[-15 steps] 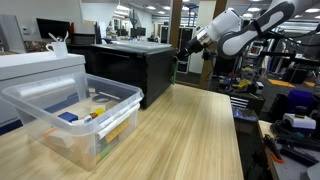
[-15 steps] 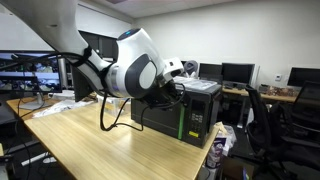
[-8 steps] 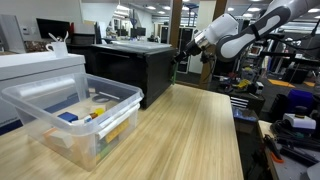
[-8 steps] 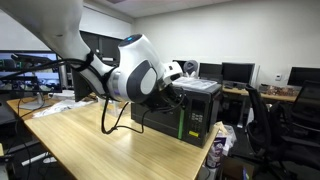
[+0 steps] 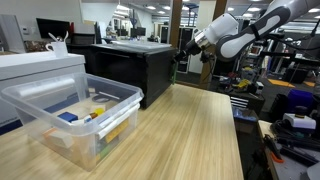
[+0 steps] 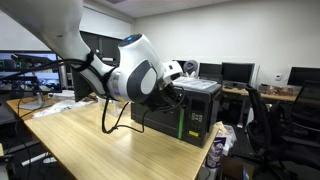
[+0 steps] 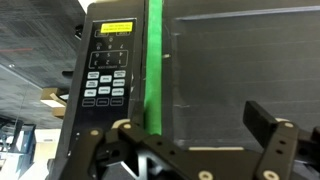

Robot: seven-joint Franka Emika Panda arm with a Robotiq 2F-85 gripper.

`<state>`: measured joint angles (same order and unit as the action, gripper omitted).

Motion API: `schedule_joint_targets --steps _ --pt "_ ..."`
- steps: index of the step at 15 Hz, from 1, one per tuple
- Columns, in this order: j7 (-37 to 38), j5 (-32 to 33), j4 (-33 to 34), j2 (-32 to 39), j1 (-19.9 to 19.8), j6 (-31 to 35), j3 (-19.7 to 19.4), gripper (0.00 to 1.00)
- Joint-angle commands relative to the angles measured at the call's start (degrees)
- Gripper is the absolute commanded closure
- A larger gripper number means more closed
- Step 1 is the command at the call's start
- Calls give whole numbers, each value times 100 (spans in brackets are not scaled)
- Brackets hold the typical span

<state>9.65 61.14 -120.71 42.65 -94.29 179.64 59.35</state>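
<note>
Microwave (image 5: pixel 128 70), black, rigid and surely heavy, stands at the surface's (image 5: pixel 190 130) far edge, its door best pulled beside the green strip (image 7: pixel 154 70); the clear bin (image 5: pixel 60 135) holds blue and yellow oddments (image 5: pixel 80 114); the hand (image 7: pixel 190 140) hangs empty, jaws apart.

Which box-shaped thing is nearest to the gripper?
The black microwave with the green strip: the open gripper faces its door, while the clear bin stands far off.

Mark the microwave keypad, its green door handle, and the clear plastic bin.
microwave keypad (image 7: pixel 105 86), wrist view, middle of the button grid
green door handle (image 7: pixel 154 70), wrist view, middle of the strip
clear plastic bin (image 5: pixel 50 130), an exterior view, front wall
</note>
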Motion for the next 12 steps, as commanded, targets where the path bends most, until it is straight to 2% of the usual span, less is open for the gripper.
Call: schedule_joint_targets --steps 1,5,7,9,10,12 --pt "4 -156 -433 -62 -552 163 793 0" --pt "-185 -595 -884 213 -1659 -519 2162 0" --pt "-278 -641 -1067 525 -2061 -869 2947 0" --pt "-671 -362 -998 746 -1856 -827 3147 0" --pt "-613 -1216 -921 -154 -1593 -450 2769 0" --pt "-755 -1166 -937 -107 -1639 -469 2960 0"
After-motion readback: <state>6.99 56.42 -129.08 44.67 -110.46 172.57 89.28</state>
